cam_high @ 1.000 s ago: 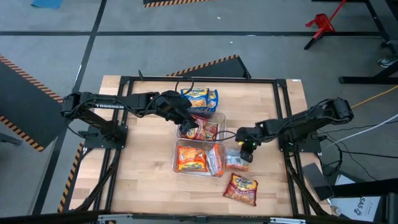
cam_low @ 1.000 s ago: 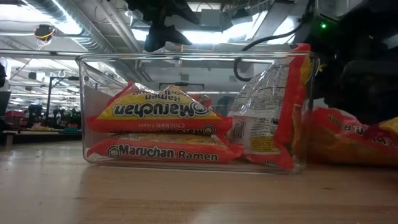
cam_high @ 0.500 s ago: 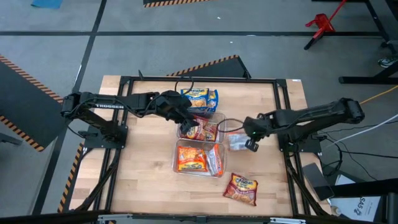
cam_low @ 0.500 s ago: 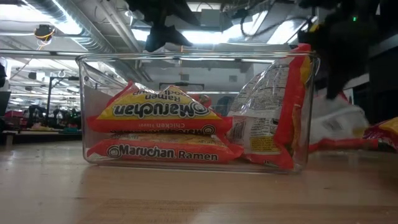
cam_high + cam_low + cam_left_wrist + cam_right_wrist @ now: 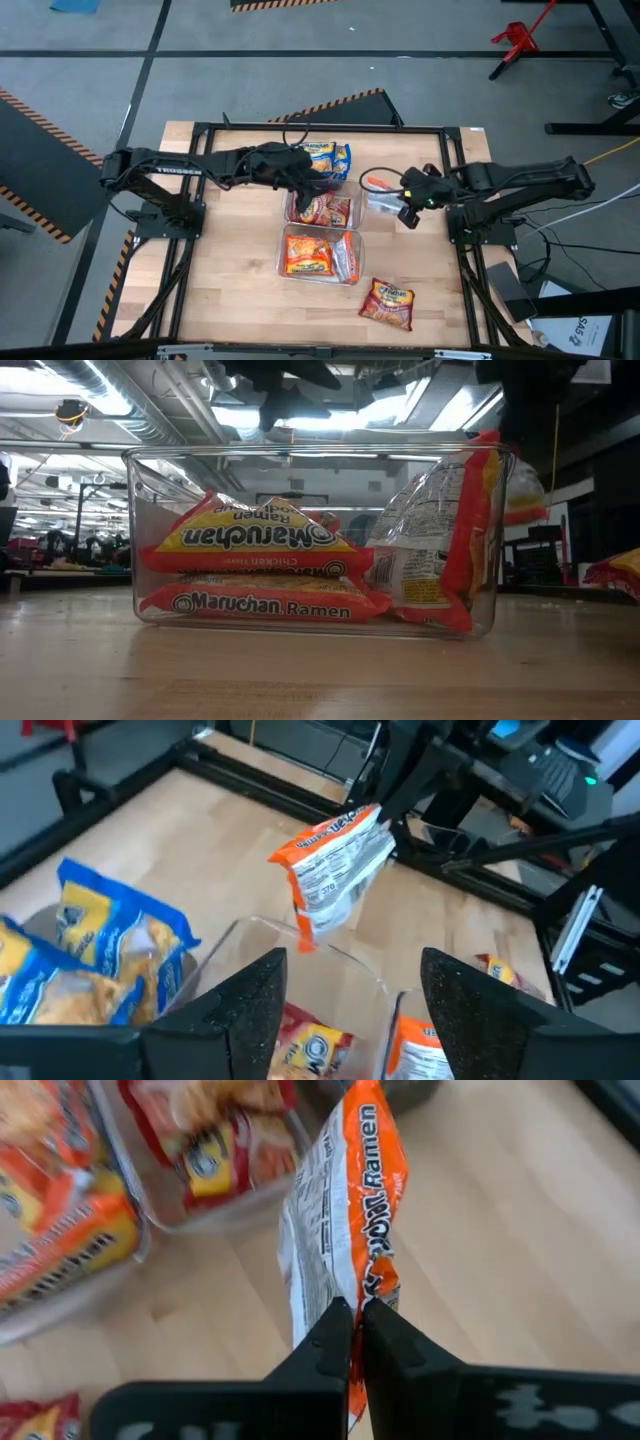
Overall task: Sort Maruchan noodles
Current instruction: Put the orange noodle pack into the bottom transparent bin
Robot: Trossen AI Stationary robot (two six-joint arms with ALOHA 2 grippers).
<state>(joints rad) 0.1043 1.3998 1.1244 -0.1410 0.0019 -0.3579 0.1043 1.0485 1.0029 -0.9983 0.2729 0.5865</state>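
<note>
My right gripper (image 5: 398, 200) is shut on an orange Maruchan packet (image 5: 378, 194) and holds it in the air to the right of the far clear bin (image 5: 357, 190). That bin holds red packets, and my left gripper (image 5: 312, 182) hovers open above it with nothing between its fingers (image 5: 250, 1005). The near clear bin (image 5: 130, 540) holds orange packets, two lying flat and one standing on its edge against the right wall. A blue-and-yellow packet (image 5: 325, 157) lies on the table beyond the far bin. My right gripper pinches the orange packet's crimped edge (image 5: 372, 1285) between its two fingers, near one end. The fingers slant down from the table's right side. The packet (image 5: 335, 870) hangs tilted below the fingers, clear of the table and the bins.
A red packet (image 5: 388, 303) lies flat on the table near the front right. A black frame (image 5: 448, 180) runs round the wooden top. Bare wood shows to the left of the bins and at the far right.
My right gripper has risen from the table beside the near bin and gone toward the far edge, tipping down less steeply. The orange packet has come up with it, lifted clear of the table. My left gripper has rolled a little over the far bin.
</note>
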